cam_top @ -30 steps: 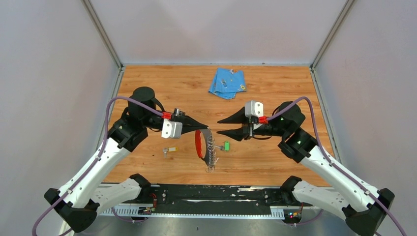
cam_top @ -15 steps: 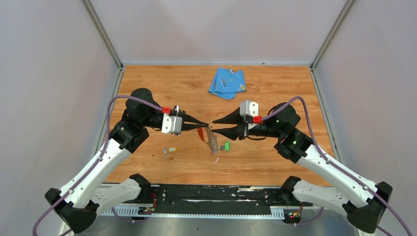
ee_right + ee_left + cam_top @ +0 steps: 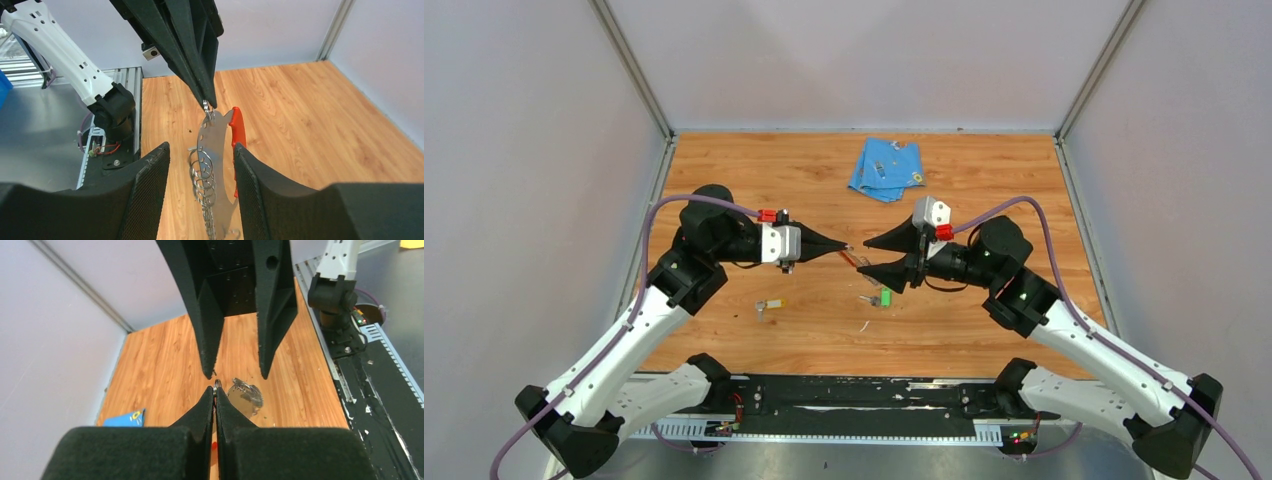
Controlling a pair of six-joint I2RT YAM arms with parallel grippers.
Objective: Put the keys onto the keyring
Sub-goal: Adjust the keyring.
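I'm looking at the middle of the wood-grain table (image 3: 764, 165). The left gripper (image 3: 844, 249) has its jaws pressed together on the small ring at the top of the keyring (image 3: 215, 145). The keyring is a flat silvery plate with a red strip along one curved edge and a cluster of wire loops (image 3: 202, 182) against its face, and it hangs from that pinch. The right gripper (image 3: 871, 256) meets it almost tip to tip with its jaws spread, one finger on either side of the plate. The red edge runs close by one of those fingers, and I can't tell whether they touch.

On the boards just beneath the right gripper, a little toward the near edge, lies the tiny silver key with the green plastic head (image 3: 885, 296). The matching key with the yellow head (image 3: 772, 305) lies under the left arm's wrist, well apart from the green one. A tiny pale scrap (image 3: 862, 326) sits nearer the edge, between the two keys. A folded blue cloth (image 3: 886, 168) lies toward the far wall, well apart from both grippers.

Open wood runs from the grippers back to the cloth and out to either side. Pale walls (image 3: 524, 150) close the table on the left, far and right sides. The black rail (image 3: 854, 395) carrying the arm bases lines the near edge.
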